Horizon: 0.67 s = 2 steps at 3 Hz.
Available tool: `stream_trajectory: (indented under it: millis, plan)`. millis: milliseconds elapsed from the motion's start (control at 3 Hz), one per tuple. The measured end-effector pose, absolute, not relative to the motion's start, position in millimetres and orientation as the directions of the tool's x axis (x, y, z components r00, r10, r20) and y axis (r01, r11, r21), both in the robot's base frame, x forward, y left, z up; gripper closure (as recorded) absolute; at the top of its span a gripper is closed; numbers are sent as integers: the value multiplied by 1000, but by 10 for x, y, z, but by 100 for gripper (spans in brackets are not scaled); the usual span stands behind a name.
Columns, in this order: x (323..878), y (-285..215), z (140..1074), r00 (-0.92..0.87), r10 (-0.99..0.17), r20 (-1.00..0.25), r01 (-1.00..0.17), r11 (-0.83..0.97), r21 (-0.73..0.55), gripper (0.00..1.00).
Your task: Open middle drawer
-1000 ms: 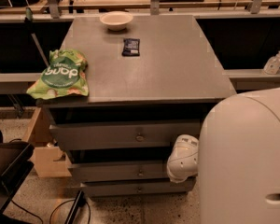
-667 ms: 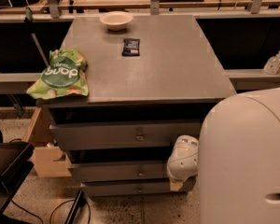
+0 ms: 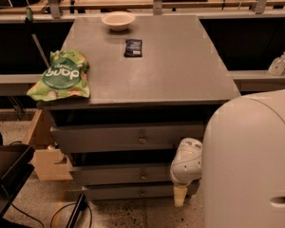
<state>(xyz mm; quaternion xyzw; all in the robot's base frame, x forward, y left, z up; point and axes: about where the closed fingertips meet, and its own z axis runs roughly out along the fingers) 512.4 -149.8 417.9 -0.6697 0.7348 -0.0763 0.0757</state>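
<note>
The grey cabinet [image 3: 147,75] has three drawers on its front. The middle drawer [image 3: 118,174] is the second one, shallow, with a small round knob [image 3: 143,176]; it looks closed. The taller top drawer [image 3: 109,137] is above it and the lowest drawer [image 3: 123,192] is below. My gripper [image 3: 179,197] hangs pointing down at the right end of the drawer fronts, right of the middle knob and apart from it. My white arm housing [image 3: 249,165] fills the lower right and hides the cabinet's right side.
On the cabinet top lie a green snack bag [image 3: 61,75] at the left front corner, a dark packet [image 3: 133,47] and a white bowl [image 3: 118,20] at the back. A cardboard box [image 3: 45,148] and dark bin [image 3: 7,175] stand left. A sanitizer bottle [image 3: 278,64] stands right.
My gripper has opened wider in front of the drawers. The drawers and the objects on top have not moved.
</note>
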Motion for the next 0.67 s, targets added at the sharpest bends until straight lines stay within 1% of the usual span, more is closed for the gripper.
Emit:
stream_trajectory:
  millis: [667]
  plan:
    - [5125,-1233,4440,-19,-998,-53,-970,31,-240,0]
